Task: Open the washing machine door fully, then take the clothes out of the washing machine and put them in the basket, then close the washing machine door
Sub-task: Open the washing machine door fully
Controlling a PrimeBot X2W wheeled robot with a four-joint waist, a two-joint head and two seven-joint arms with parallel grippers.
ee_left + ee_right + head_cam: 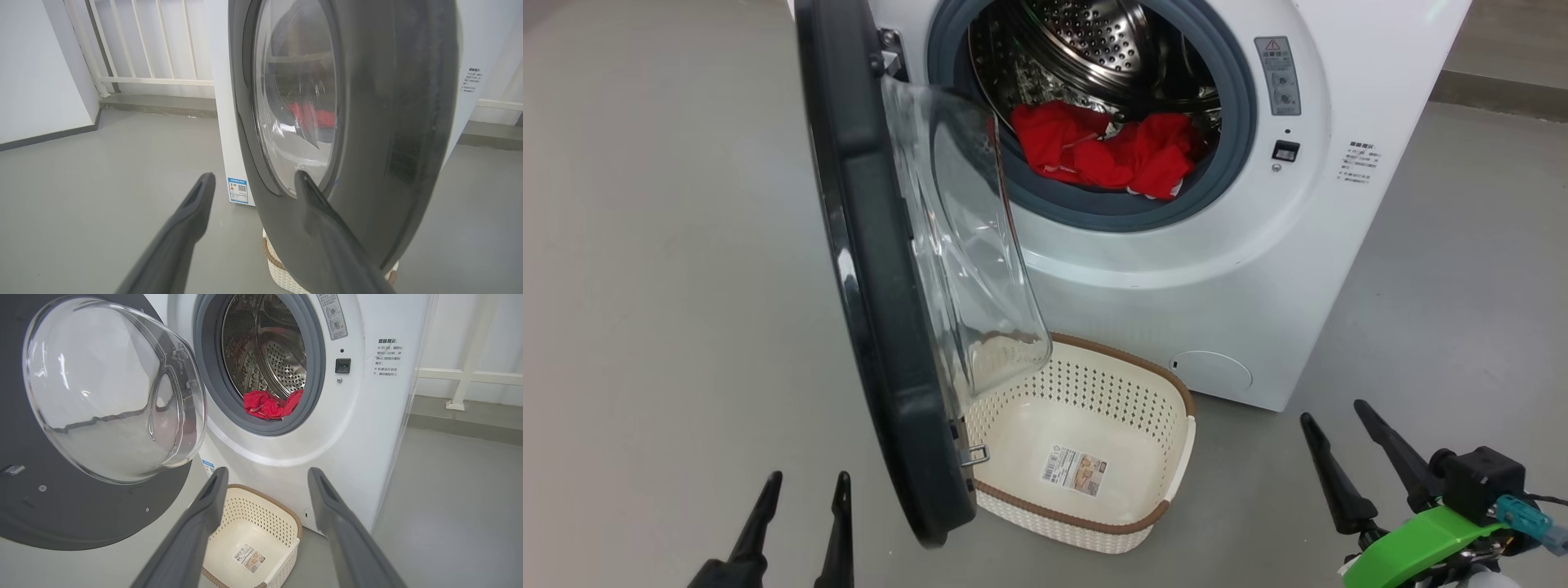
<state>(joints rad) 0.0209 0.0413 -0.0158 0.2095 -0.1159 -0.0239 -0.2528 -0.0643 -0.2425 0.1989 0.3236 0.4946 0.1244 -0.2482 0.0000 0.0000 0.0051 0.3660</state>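
Left gripper (809, 475) spread, empty, beside half-swung door (874, 245), likely to push wider; right gripper (1333, 410) likewise, clothes (1103, 151) beyond, basket (1094, 384) below for drop.

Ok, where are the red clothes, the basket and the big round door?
red clothes (1094, 155), head view, middle of the heap
basket (1094, 384), head view, holey back wall
door (874, 269), head view, black rim
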